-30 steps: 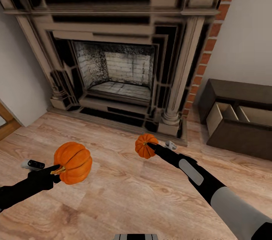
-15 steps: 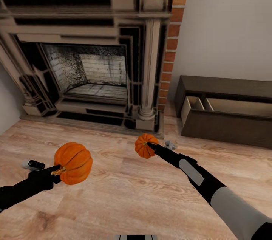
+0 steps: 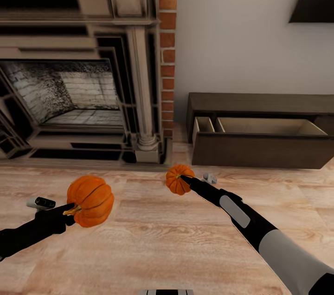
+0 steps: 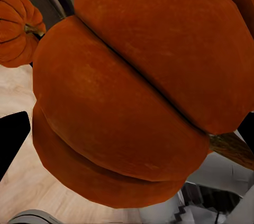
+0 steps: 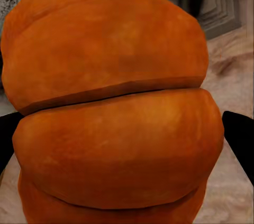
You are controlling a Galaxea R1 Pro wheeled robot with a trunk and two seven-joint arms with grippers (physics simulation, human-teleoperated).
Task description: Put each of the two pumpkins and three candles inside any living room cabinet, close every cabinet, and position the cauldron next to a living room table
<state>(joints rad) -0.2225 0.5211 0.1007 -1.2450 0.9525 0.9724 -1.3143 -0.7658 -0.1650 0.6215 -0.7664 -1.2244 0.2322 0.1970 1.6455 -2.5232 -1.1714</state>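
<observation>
A pumpkin (image 3: pixel 90 199) is held in the left gripper (image 3: pixel 69 210) and another pumpkin (image 3: pixel 177 179) in the right gripper (image 3: pixel 184 178), both above the floor; the cabinet (image 3: pixel 260 148) drawer stands open ahead, nothing yet placed inside as far as can be seen.

We see two orange ribbed pumpkins (image 3: pixel 91 199) (image 3: pixel 176 179), a dark brown cabinet (image 3: pixel 260 151) with pale wood drawer insides, red brick (image 3: pixel 168 53) beside the grey fireplace (image 3: pixel 69 76), and light woodgrain floor (image 3: pixel 153 239)
</observation>
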